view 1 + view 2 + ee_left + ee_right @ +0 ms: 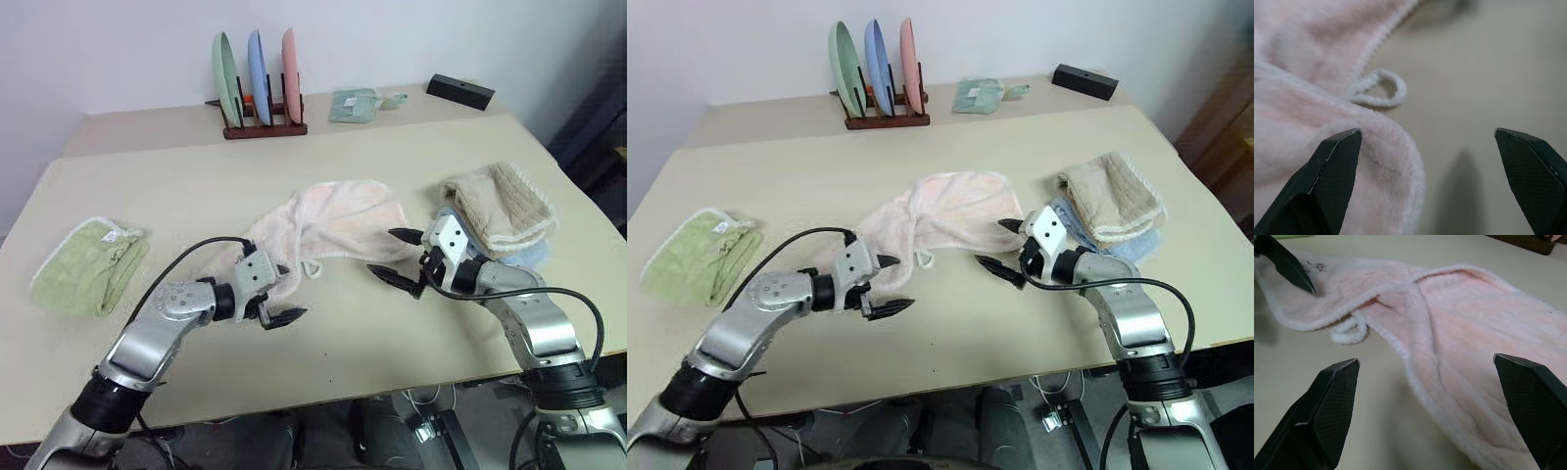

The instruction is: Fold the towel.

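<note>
While both arms reach in over a pale beige worktop, a crumpled pale pink terry towel with white trim lies near the worktop's middle, between the 2 tools and unfolded. The left tool hovers at the towel's near left edge with its 2 black fingers spread wide apart, holding nothing; in the left wrist view one fingertip sits just over the towel's fluffy edge, close to a small white loop that lies on the worktop. The right tool is at the towel's near right edge, its fingers also wide apart and empty, pointing across the pink cloth. A small dark embroidered logo shows at the towel's far corner in the right wrist view. A folded light green towel lies well apart at the robot's left. A folded beige towel rests on a pale blue cloth just beyond the right tool. At the back stand a wooden rack holding 3 upright plates, a small mint cloth and a black box.
</note>
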### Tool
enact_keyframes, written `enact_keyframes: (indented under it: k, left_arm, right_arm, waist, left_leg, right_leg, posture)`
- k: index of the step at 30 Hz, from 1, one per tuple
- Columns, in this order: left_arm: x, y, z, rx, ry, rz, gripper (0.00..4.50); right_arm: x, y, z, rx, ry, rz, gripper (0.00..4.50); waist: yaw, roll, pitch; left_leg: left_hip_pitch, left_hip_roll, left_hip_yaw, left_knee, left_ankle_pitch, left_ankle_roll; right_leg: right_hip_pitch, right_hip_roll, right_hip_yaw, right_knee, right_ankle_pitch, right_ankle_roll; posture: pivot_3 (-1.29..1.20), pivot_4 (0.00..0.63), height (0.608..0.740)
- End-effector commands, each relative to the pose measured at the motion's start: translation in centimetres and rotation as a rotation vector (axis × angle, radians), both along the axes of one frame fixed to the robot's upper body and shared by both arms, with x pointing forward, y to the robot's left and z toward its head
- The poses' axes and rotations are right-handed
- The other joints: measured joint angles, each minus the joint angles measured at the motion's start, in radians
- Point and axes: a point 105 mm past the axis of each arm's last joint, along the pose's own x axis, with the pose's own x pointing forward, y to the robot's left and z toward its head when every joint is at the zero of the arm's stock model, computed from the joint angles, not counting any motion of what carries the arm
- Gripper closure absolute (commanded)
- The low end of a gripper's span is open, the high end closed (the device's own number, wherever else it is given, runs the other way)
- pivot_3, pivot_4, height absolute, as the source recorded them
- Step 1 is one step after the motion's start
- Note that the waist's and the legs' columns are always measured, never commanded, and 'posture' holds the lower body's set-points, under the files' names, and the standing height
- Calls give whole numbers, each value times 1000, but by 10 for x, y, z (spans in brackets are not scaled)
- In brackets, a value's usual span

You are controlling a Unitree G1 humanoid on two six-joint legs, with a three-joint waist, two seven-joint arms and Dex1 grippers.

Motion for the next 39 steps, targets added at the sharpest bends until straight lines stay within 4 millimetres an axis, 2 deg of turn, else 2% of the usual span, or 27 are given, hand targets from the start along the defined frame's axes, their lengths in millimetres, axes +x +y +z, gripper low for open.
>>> enact_keyframes:
  k: [1,3,5,8,11,16,19,21,23,26,29,32,34,39]
  left_arm:
    - [4,6,-5,46,8,19,65]
    - [16,8,-10,46,24,110,599]
    - [20,8,-8,29,15,134,1404]
    - [21,14,-4,32,-12,156,2739]
    - [25,24,0,37,-42,198,4375]
    - [30,35,10,37,-103,228,4449]
    - [20,42,28,-53,-105,216,4449]
    - [5,54,38,-117,-48,207,4449]
    - [-15,64,36,-111,31,178,4449]
    - [-53,85,20,2,150,126,4449]
    - [-71,114,3,123,213,173,4449]
    - [-72,139,-3,168,193,279,4449]
    - [-69,147,-5,188,162,319,4449]
    - [-52,150,-1,135,42,392,4449]
  right_arm:
    - [0,7,10,13,-53,8,0]
    - [-3,7,7,16,-49,3,0]
    - [-5,5,5,14,-46,-3,0]
    - [-5,6,4,11,-48,-5,0]
    - [-4,7,6,10,-54,-5,0]
    - [-1,9,8,4,-64,2,0]
    - [1,7,12,-14,-80,-1,0]
    - [6,4,15,-32,-96,-12,0]
    - [11,2,18,-57,-113,-20,0]
    - [23,-1,23,-82,-136,-52,0]
    - [39,-2,28,-129,-168,-83,0]
    - [59,-2,33,-217,-213,-106,0]
    - [65,-2,35,-254,-235,-97,0]
    - [80,1,35,-447,-350,-31,0]
  waist:
    - [3,0,0]
    - [9,0,0]
    - [12,0,0]
    - [7,0,0]
    - [3,0,0]
    - [6,0,0]
    - [6,0,0]
    - [2,0,0]
    - [-1,0,0]
    - [-5,0,0]
    - [3,0,0]
    - [7,0,0]
    - [8,0,0]
    - [4,1,0]
  left_leg:
    - [0,0,0,0,0,0]
    - [0,0,0,1,0,0]
    - [1,0,-1,1,0,0]
    - [2,-1,-1,2,0,0]
    - [2,0,0,1,0,0]
    - [1,0,0,1,0,0]
    - [1,0,0,1,0,0]
    - [-1,0,0,1,0,0]
    - [-2,0,0,1,0,0]
    - [-1,0,1,0,0,0]
    - [-1,0,2,-1,0,0]
    - [1,0,2,0,0,0]
    - [1,0,1,0,0,0]
    - [2,0,1,-1,0,0]
  right_leg:
    - [0,0,0,0,0,0]
    - [1,0,0,0,0,0]
    - [3,0,-1,0,0,0]
    - [3,-1,-1,0,0,0]
    - [2,0,-1,1,0,0]
    - [1,0,0,1,0,0]
    - [1,0,0,1,0,0]
    - [0,0,0,0,0,0]
    - [-2,0,0,1,0,0]
    - [-2,0,0,1,0,0]
    - [-1,0,0,0,0,0]
    - [0,0,0,0,0,0]
    - [1,-1,-1,0,0,-1]
    - [1,-1,-1,0,0,-1]
  posture:
    - [0,150,740]
    - [0,150,740]
    - [0,150,740]
    - [0,150,740]
    - [0,150,740]
    - [0,150,740]
    - [0,150,740]
    - [0,150,740]
    - [0,150,740]
    - [0,150,740]
    - [0,150,740]
    - [0,150,740]
    - [0,150,740]
    - [0,150,740]
